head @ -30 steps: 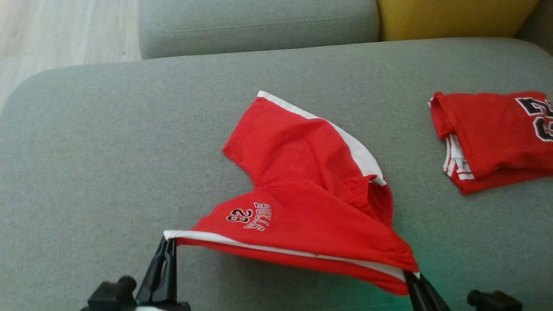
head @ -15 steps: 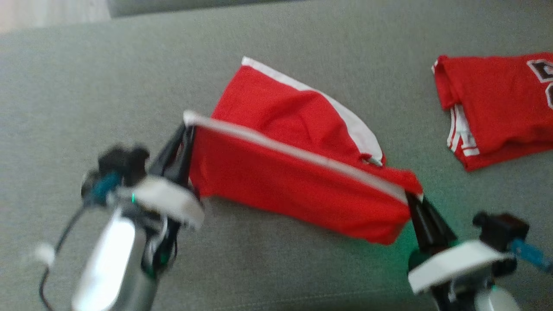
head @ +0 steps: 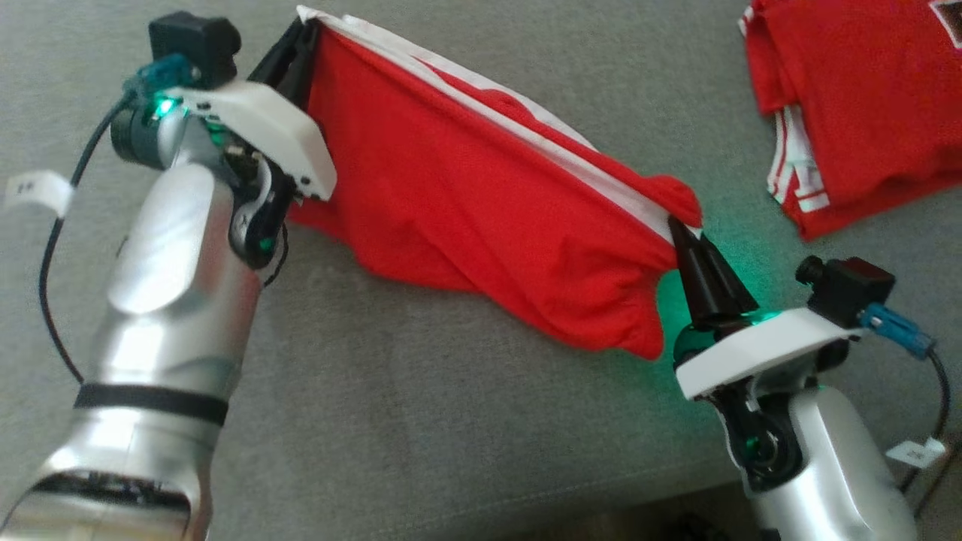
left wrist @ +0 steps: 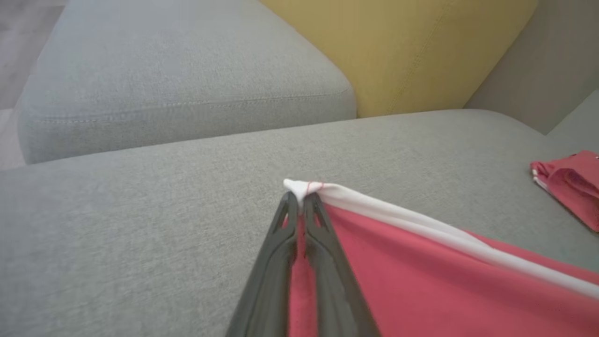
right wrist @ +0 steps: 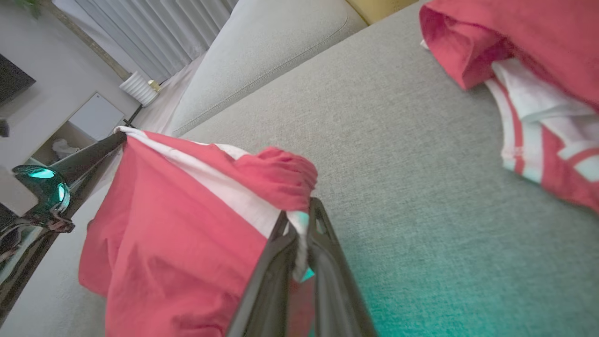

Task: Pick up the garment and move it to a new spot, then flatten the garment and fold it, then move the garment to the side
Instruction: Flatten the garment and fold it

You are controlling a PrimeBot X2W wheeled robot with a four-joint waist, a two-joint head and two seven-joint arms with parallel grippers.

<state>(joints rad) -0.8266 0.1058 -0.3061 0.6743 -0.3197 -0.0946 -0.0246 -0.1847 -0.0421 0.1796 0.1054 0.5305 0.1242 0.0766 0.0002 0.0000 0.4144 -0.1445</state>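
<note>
Within the last second both arms had carried the garment [head: 481, 203] down and forward, so it hung stretched just left of the folded shirt [head: 864, 98]. The left gripper [head: 301, 30] and right gripper [head: 676, 225] each stayed pinched tight on a hem corner. The fold looked begun.

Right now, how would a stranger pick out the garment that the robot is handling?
On the grey sofa seat, find the red garment with a white band, held up between the left gripper and right gripper. Its neighbour, the folded red pile, lies flat and untouched.
</note>
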